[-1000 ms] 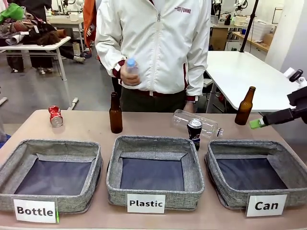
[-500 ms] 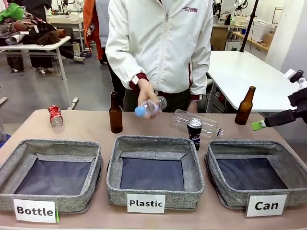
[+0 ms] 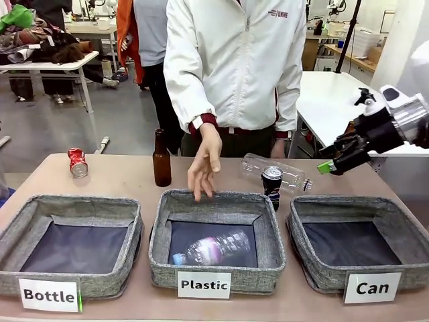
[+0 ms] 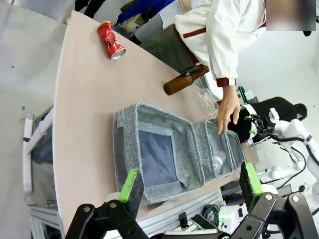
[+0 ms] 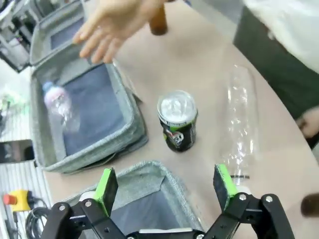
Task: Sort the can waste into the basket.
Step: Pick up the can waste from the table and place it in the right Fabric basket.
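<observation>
Right gripper (image 5: 165, 183): set wide, nothing held.
Left gripper (image 4: 190, 182): set wide, nothing held.
Dark can (image 3: 271, 182): stood upright by the "Plastic" basket's (image 3: 216, 274) far corner.
Crushed red can (image 3: 78, 163): laid far left on the table (image 3: 120, 180).

the right arm (image 3: 410, 121) comes in from the right side of the front view, its black wrist angled down and toward the middle. the right gripper (image 3: 330, 163) hangs in the air with one green pad (image 3: 325, 167) showing at its tip. in the right wrist view its jaws are spread wide, with nothing gripped between them. the left gripper (image 4: 190, 180) is spread just as wide in the left wrist view, its black fingers (image 4: 130, 185) rising from the bottom edge and gripping nothing
</observation>
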{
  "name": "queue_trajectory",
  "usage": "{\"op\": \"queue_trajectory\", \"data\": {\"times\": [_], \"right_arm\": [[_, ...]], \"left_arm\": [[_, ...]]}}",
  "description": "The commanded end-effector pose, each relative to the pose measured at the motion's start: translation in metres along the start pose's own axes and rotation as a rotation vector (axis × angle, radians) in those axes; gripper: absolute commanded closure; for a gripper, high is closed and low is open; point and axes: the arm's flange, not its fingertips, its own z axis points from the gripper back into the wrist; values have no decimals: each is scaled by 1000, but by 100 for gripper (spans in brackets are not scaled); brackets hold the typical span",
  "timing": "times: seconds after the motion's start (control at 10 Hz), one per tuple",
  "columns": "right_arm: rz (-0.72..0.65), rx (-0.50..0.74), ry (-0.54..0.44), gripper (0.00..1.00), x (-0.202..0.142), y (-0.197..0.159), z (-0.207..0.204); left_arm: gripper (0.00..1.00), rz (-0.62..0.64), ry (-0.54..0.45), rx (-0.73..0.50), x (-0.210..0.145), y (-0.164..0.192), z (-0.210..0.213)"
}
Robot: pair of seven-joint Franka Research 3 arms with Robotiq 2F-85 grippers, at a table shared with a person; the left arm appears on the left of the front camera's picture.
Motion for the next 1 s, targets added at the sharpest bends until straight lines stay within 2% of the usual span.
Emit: {"op": "queue_trajectory", "data": {"times": [0.0,0.1,0.2,0.4,0.5,0.7,0.9], "right_arm": [[1,70,-46,0,-28,-3,27],[17,58,-97,0,-53,10,57],[52,74,-104,0,-80,23,81],[67,63,-196,0,-116,31,103],[83,58,-229,0,-121,31,100],[84,-12,-230,0,-106,15,84],[187,27,-146,0,-73,-7,52]], "left_arm": [[0,-21,-13,-17,1,-1,1],[0,-21,-13,-17,1,-1,1],[0,-21,-13,-17,1,-1,1],[0,-21,-13,-17,1,-1,1],[0,-21,-13,-17,1,-1,1],[0,-21,-13,-17,1,-1,1],[0,-21,-13,-17,1,-1,1]]}}
